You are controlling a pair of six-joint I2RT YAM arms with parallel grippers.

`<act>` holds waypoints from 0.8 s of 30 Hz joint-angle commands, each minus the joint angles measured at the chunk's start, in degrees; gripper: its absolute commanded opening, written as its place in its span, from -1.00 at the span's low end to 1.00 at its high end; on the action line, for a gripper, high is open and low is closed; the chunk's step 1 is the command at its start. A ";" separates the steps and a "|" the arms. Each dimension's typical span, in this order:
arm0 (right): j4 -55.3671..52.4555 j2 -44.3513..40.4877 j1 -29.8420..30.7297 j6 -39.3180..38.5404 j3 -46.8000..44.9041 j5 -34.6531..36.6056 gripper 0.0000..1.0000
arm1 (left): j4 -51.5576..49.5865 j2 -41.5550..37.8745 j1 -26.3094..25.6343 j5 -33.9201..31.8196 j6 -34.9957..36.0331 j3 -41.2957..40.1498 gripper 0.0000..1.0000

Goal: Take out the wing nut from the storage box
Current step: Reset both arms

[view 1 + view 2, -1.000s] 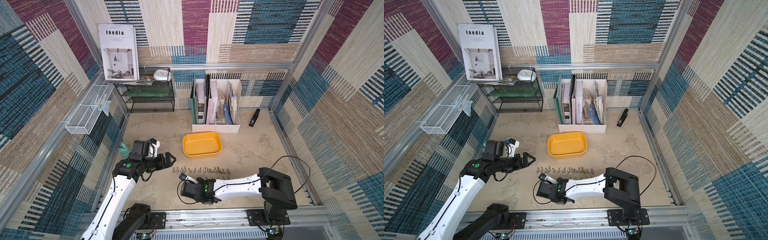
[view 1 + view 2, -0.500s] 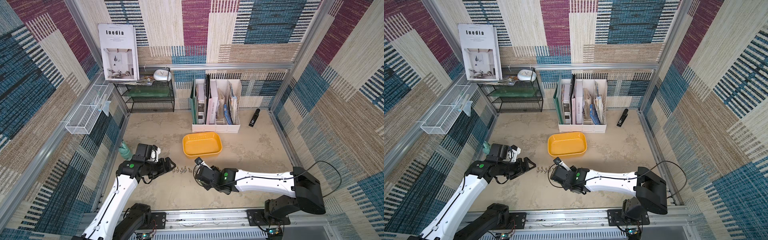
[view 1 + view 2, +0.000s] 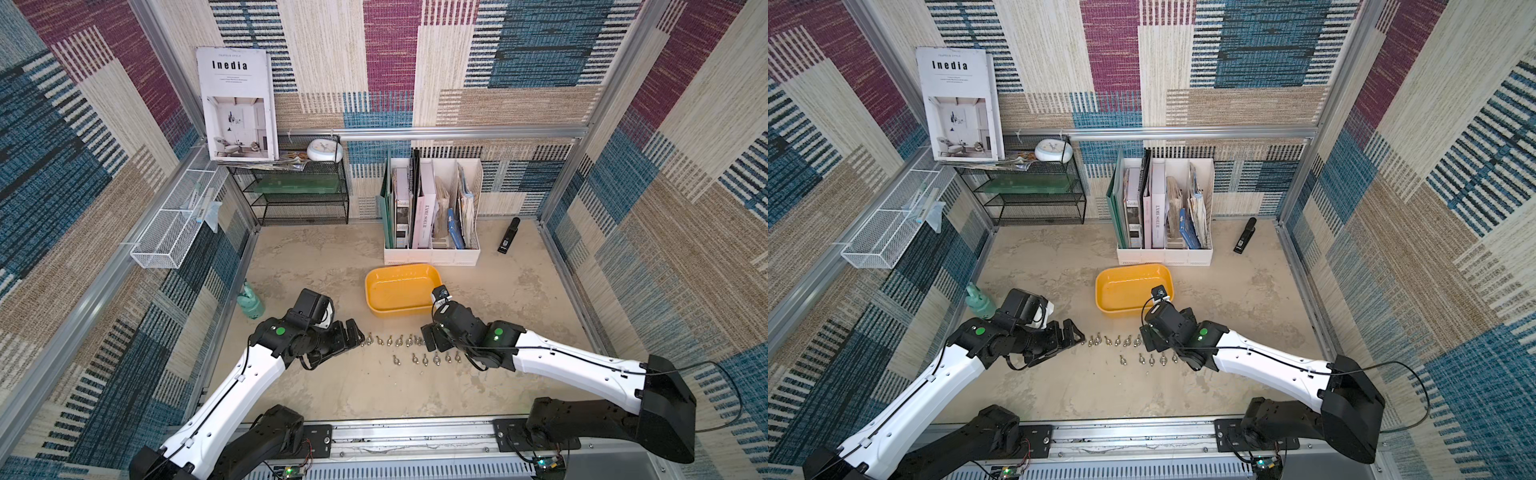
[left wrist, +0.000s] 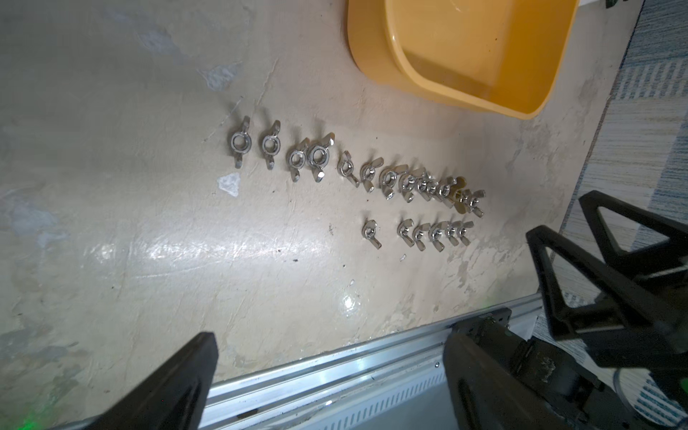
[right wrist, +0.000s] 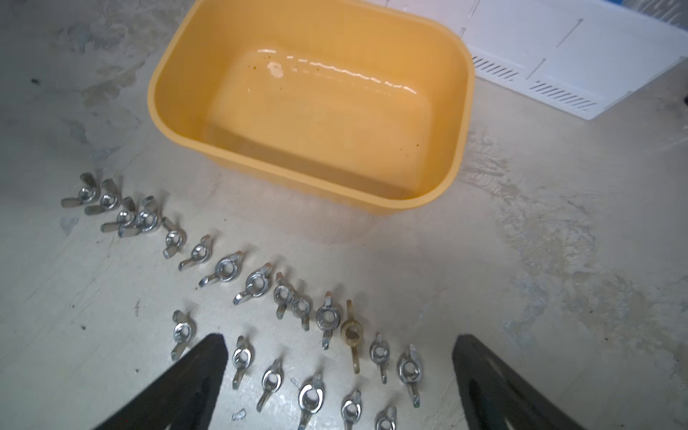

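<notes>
Back-left of the storage box (image 3: 399, 311), a magazine (image 3: 237, 104) reads "Inedia".

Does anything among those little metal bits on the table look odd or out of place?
One wing nut in the longer row looks dull brown, perhaps rusty, while the others shine silver. Otherwise nothing stands out.

storage box (image 4: 368, 48) partly off-frame
</notes>
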 commanded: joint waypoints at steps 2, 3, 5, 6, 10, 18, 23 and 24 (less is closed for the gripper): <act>3.70 -1.35 -4.22 -1.02 0.88 4.80 0.99 | 1.26 3.15 0.06 -9.47 2.20 3.82 0.98; 4.43 -1.41 -5.56 -1.28 0.97 5.45 0.98 | 1.07 4.10 0.20 -12.79 2.76 4.96 0.98; 5.83 -1.33 -9.58 -1.47 1.45 7.04 0.99 | 1.23 6.64 1.16 -20.58 4.32 6.88 0.98; 6.69 -1.29 -11.26 -1.90 1.38 7.74 0.99 | 1.67 7.54 2.01 -23.89 4.82 7.43 0.98; 14.68 -1.16 -19.69 -7.66 -1.78 8.45 0.99 | 12.11 10.00 6.81 -34.80 10.84 4.60 0.98; 33.82 4.34 -37.70 -13.62 -9.30 4.80 1.00 | 39.35 20.75 18.78 -35.84 24.63 -4.83 0.98; 46.36 9.72 -46.62 -14.97 -13.86 -0.10 1.00 | 47.23 28.50 22.92 -36.49 30.20 -2.75 0.98; 48.59 11.19 -47.31 -16.09 -14.17 1.04 1.00 | 49.04 30.12 23.12 -37.01 31.14 -2.76 0.98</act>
